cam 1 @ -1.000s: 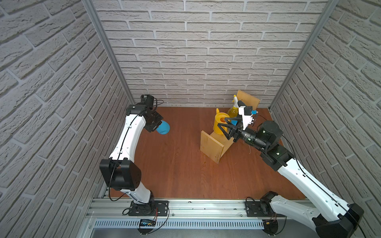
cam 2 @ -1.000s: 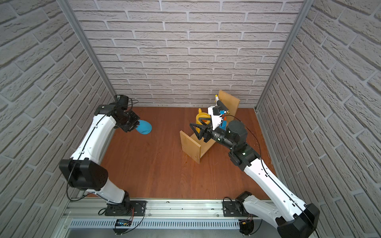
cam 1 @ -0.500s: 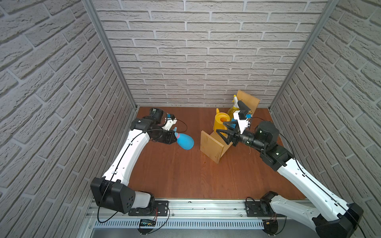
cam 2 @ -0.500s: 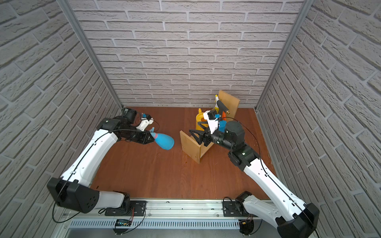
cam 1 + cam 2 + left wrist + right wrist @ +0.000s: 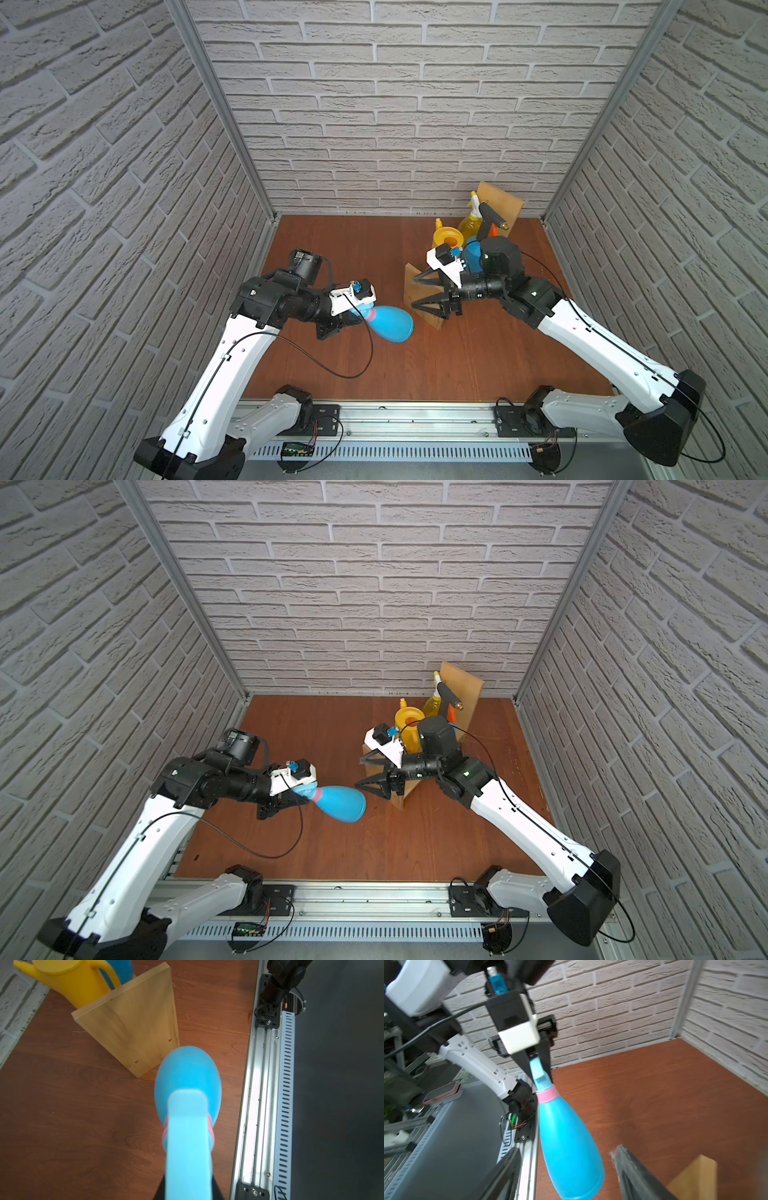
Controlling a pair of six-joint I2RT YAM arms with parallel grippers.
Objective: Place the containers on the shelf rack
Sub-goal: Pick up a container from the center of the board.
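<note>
The light-blue spray bottle (image 5: 390, 328) (image 5: 340, 806) hangs aslant, base lowest, above the wooden floor, and my left gripper (image 5: 353, 316) (image 5: 297, 798) is shut on its spray head above the pink collar. Its wide base points at my right gripper (image 5: 415, 294) (image 5: 359, 774), which is open. In the right wrist view the bottle (image 5: 566, 1147) shows between the spread fingers without touching them. The shelf rack (image 5: 503, 201) (image 5: 133, 1028) stands at the back right. On it are the yellow watering can (image 5: 446, 239) (image 5: 72, 982), the translucent yellow spray bottle (image 5: 469, 224) and the blue pressure sprayer (image 5: 471, 253).
Brick walls close in the back and both sides. An aluminium rail (image 5: 415, 415) with both arm bases runs along the front edge. My right arm reaches in front of the rack's near end panel (image 5: 432, 320).
My left arm has swung from the back left corner to the middle, carrying the light-blue spray bottle. My right gripper has drawn away from the rack and turned towards the bottle.
</note>
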